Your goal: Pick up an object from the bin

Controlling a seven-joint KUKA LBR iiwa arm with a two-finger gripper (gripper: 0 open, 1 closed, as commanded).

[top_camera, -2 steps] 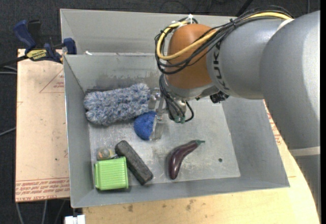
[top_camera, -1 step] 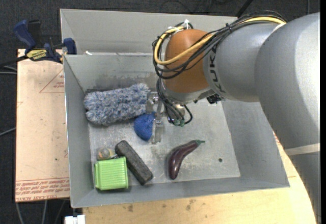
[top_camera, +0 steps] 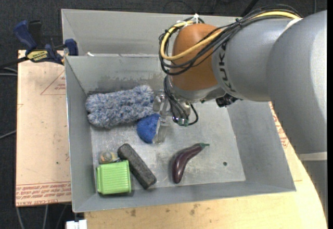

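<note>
My gripper reaches down into the middle of the bin, its fingertips right beside a small blue sponge-like lump. The lump touches the left side of the fingers; whether it sits between them I cannot make out. Just behind lies a fuzzy blue-grey mitt, stretched along the back left. A dark purple toy eggplant lies to the front right of the gripper.
At the front left sit a green square block, a dark grey bar leaning against it, and a small brownish thing. The arm with its orange cover hangs over the back right of the bin.
</note>
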